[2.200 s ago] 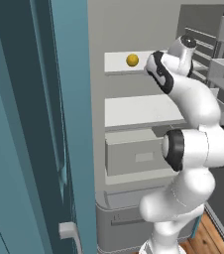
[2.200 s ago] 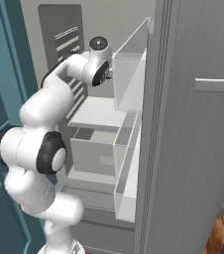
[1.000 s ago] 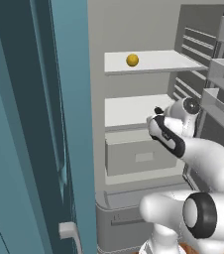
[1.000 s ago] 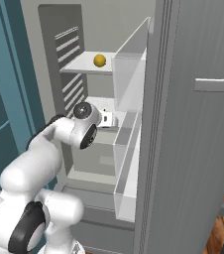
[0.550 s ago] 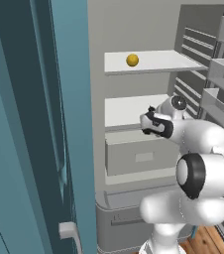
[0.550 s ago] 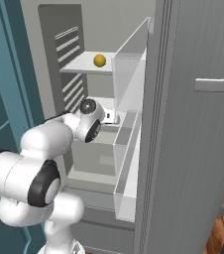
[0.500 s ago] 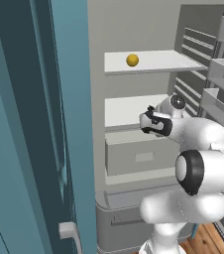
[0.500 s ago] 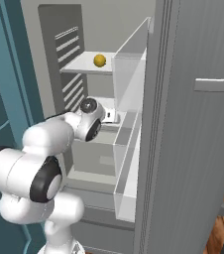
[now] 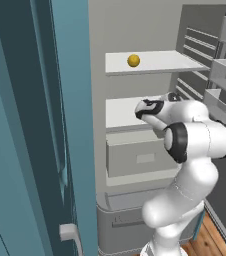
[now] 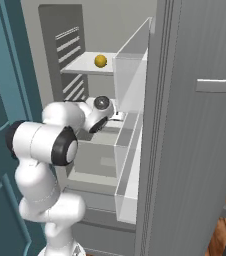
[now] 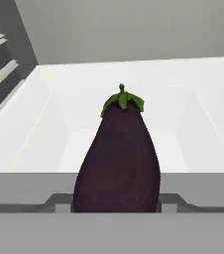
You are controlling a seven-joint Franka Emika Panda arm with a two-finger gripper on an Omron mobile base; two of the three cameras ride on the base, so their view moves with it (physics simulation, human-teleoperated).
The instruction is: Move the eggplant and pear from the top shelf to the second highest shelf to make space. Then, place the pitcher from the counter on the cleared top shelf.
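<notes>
Hand view: the dark purple, oval eggplant (image 11: 118,161) with its green cap sits right in front of the camera, stem end pointing into the fridge, and beyond it lies the flat white board of the second highest shelf (image 11: 193,124). The two-finger gripper (image 11: 116,201) appears clamped on the eggplant's fat near end, though the fingertips themselves are covered by the fruit, so I judge the hold from how the eggplant sits square in the hand.

A couple of seconds ago the white arm was reaching up at the top white shelf (image 9: 157,59), beside the small golden-yellow round pear (image 9: 133,60). Since then it has swung down and pushed forward, and in the left base view the hand (image 9: 147,108) is now level with the second highest shelf (image 9: 122,111), over its front part. In the right base view the wrist (image 10: 101,111) likewise sits just below the top shelf, above the grey drawer box (image 10: 97,152) that lies under the second shelf.

So the eggplant has left the top shelf and appears to be at its new level, not yet let go. The pear (image 10: 100,61) is alone on the top shelf, well above the hand. I'd say the first move is nearly done; release comes next, then the pear, and the pitcher after that.
</notes>
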